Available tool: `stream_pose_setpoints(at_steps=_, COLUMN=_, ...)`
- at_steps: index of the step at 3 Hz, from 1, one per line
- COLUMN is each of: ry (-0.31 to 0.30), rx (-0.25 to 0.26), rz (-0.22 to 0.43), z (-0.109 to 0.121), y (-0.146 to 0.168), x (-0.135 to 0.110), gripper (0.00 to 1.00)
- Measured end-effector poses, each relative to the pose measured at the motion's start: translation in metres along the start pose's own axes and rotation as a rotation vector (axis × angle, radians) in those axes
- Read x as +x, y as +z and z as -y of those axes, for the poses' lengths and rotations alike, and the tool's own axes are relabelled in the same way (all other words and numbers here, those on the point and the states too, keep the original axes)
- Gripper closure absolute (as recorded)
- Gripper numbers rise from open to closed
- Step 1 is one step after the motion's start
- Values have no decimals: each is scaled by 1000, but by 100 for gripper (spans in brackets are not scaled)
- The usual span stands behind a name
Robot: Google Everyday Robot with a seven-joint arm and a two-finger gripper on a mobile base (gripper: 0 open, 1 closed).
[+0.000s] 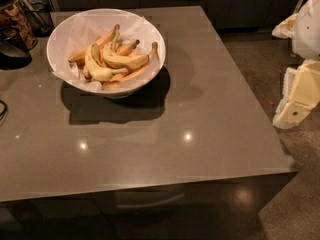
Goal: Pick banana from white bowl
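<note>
Gripper — apparently — at far right.

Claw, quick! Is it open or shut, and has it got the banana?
The claw: at the right edge, beside the table; it is open. The banana lies in the white bowl, not in the claw.

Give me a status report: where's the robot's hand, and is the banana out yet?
Gripper at right edge, beside the table, apart from the bowl. Banana lies in white bowl, on top, not picked. Other bananas crowd it.
</note>
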State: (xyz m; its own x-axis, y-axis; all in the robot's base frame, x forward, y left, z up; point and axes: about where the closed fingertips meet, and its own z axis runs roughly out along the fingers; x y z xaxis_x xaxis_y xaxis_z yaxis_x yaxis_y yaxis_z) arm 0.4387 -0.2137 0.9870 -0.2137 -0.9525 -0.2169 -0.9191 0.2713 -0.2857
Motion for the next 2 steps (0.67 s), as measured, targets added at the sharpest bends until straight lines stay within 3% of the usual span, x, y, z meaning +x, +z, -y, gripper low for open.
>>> stream_pose_setpoints(at_steps=1, ry=0, rx=0, rz=0, z=0, y=0, x=0, gripper=0)
stream_pose_setpoints(at_steps=2, ry=35, rx=-32, rz=-25, z=14, y=0, x=-14, gripper=0)
